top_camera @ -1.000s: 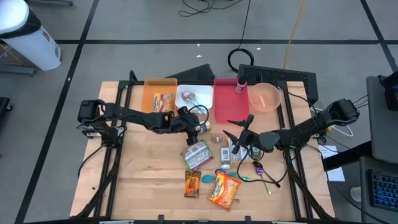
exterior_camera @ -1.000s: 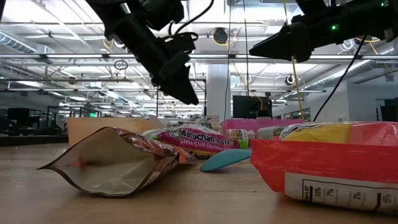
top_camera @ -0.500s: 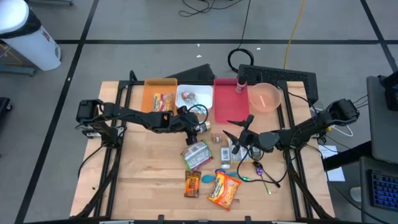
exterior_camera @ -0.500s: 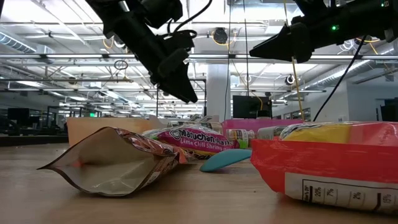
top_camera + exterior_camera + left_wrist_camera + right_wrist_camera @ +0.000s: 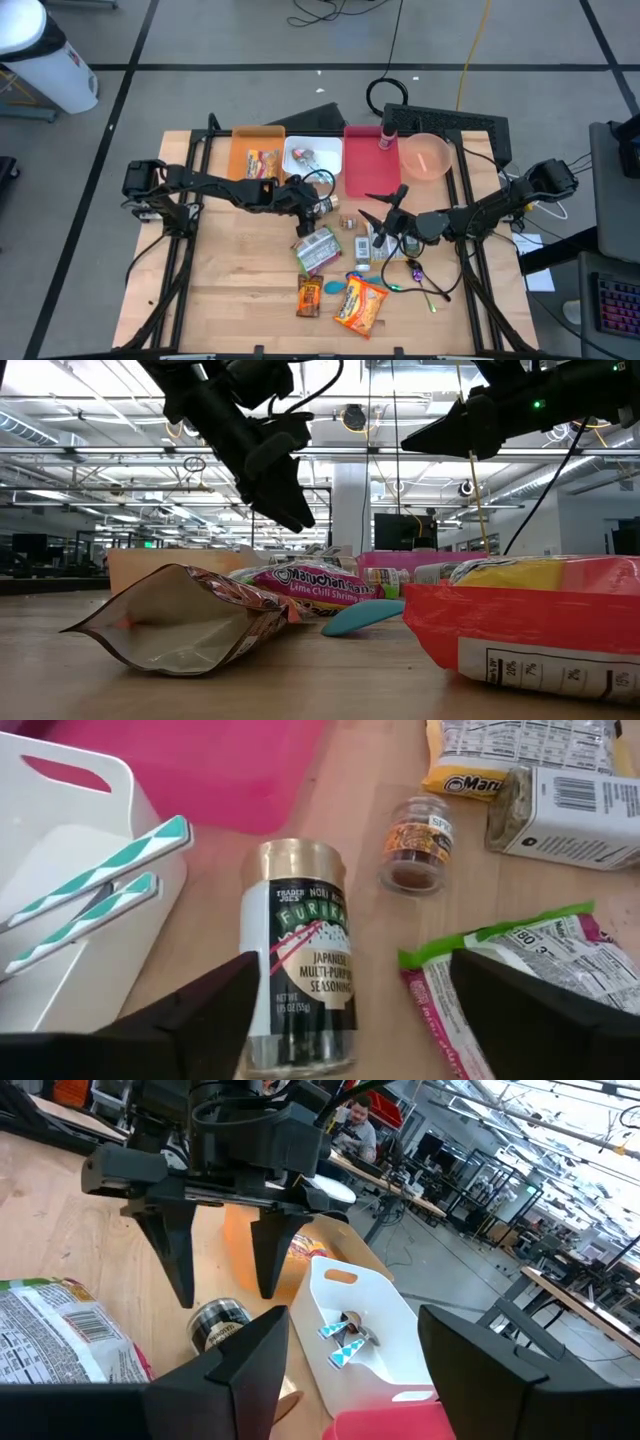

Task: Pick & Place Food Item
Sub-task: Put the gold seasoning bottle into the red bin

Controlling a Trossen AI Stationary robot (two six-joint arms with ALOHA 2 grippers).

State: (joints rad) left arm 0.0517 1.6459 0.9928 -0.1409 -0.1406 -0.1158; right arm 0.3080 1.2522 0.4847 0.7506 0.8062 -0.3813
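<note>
Below left fingers [image 5: 200, 1010] (spread): furikake jar [image 5: 300, 955].

Even, bright overhead light; long ceiling strip lamps [image 5: 90, 455] glare behind silhouetted arms in the low view. The crinkled silver foil pouch [image 5: 185, 620] up close looks soft. Shadows on the pale wooden table [image 5: 240, 270] stay faint.

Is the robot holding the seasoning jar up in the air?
No, the seasoning jar lies on its side on the wooden table, with the left gripper open above it, not lifting it.
</note>
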